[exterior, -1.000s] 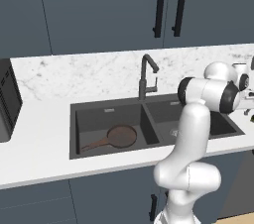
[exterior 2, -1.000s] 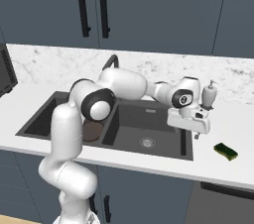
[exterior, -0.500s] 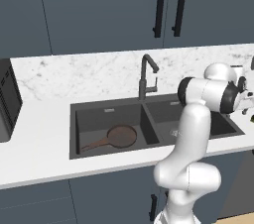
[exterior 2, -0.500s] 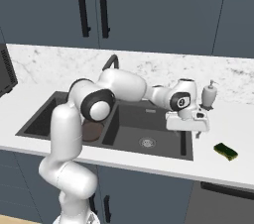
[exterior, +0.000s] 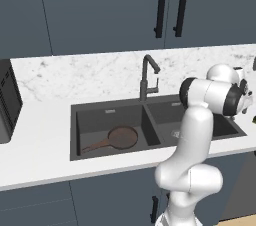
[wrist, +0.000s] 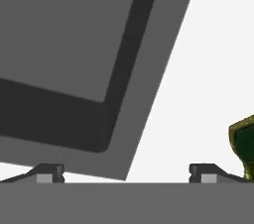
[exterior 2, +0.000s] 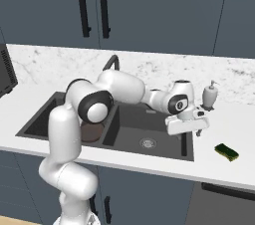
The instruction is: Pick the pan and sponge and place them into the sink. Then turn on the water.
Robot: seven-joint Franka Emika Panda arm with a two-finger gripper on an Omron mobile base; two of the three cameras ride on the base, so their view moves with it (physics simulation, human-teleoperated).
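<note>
Resting in sink point(exterior: 100, 120): pan point(exterior: 120, 137).

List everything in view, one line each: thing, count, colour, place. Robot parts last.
pan: one, dark brown, lying in the left basin of the sink, handle pointing left.
sponge: one, yellow with dark green top, on the counter right of the sink.
sink: one, dark grey, double basin, set into the counter.
faucet: one, dark, behind the divider between the basins; no water running.
soap dispenser: one, pale grey, on the counter behind the sink's right end.
counter: one, plain white, around the sink.
cabinets: dark blue-grey, black handles, above the counter.
dark appliance: one, far left on the counter.
gripper: one, white, open, over the sink's right edge, short of the sponge.
</note>
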